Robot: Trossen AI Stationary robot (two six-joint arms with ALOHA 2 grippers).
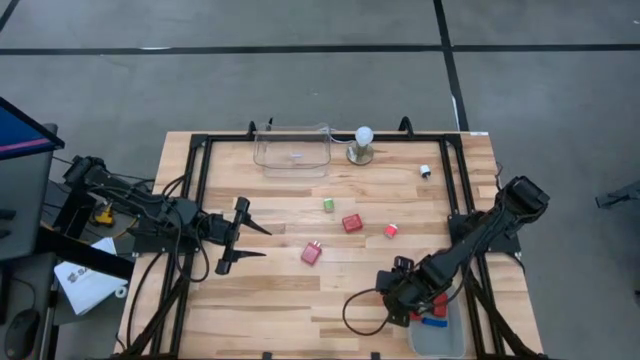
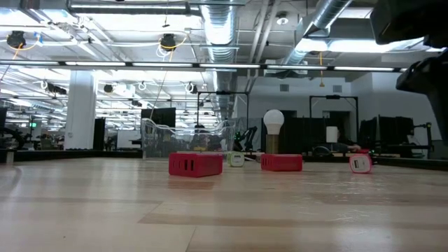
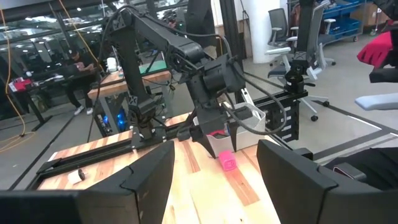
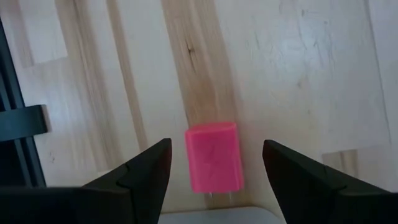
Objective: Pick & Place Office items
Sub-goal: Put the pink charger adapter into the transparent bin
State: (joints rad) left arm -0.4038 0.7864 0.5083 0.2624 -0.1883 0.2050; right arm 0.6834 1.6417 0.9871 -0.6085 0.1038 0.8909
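Your right fingers (image 4: 214, 165) stand spread wide with a pink block (image 4: 213, 157) lying free on the bench (image 1: 290, 300) between them, touching neither — released, gripping nothing. Just under the fingers sits the rim of a pale tray (image 1: 437, 337), with red and blue pieces already in it, so I'd judge the block is lined up here because the tray is the drop point. Your left fingers (image 1: 250, 242) are parted too and empty, held level above the bench and aimed across at the right arm — a waiting pose. Ahead of them, still loose on the wood: a red block (image 1: 312, 252), another red one (image 1: 352, 223), a green piece (image 1: 328, 204) and a small red-and-white piece (image 1: 391, 230).
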